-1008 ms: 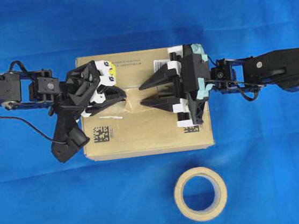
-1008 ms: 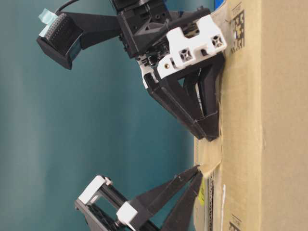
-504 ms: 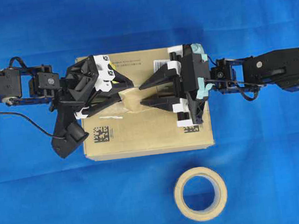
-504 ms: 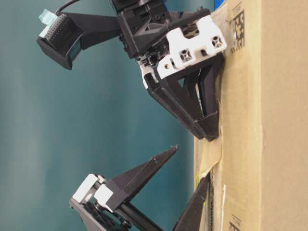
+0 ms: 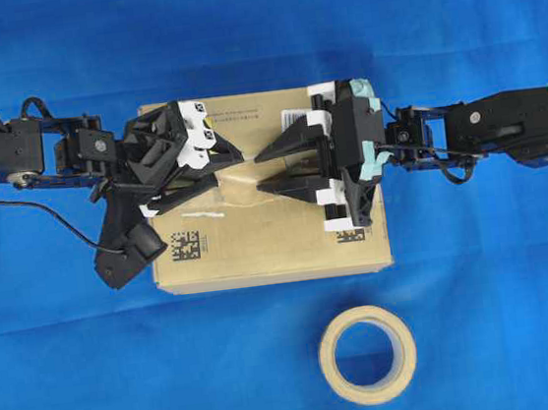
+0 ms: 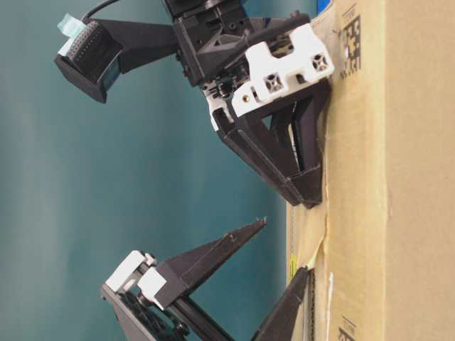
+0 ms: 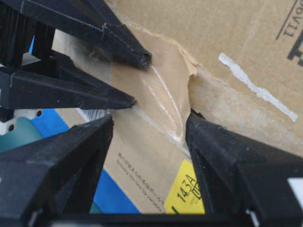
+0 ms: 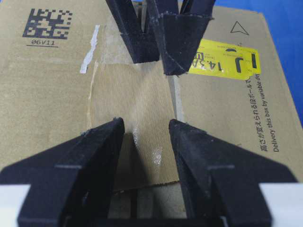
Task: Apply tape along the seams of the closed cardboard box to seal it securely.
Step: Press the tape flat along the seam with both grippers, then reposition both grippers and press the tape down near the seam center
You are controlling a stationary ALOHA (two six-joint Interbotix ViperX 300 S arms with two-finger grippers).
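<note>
Overhead view: left gripper point(image 5: 219, 171) and right gripper point(image 5: 268, 169) reach level over the cardboard box point(image 5: 259, 246), both spread wide and empty, tips flanking the tape point(image 5: 239, 183); tape roll point(image 5: 366, 354) lies near.

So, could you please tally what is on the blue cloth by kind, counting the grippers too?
Cardboard box: 1
Tape piece on the box: 1
Tape roll: 1
Grippers, left gripper and right gripper: 2
Total: 5
</note>
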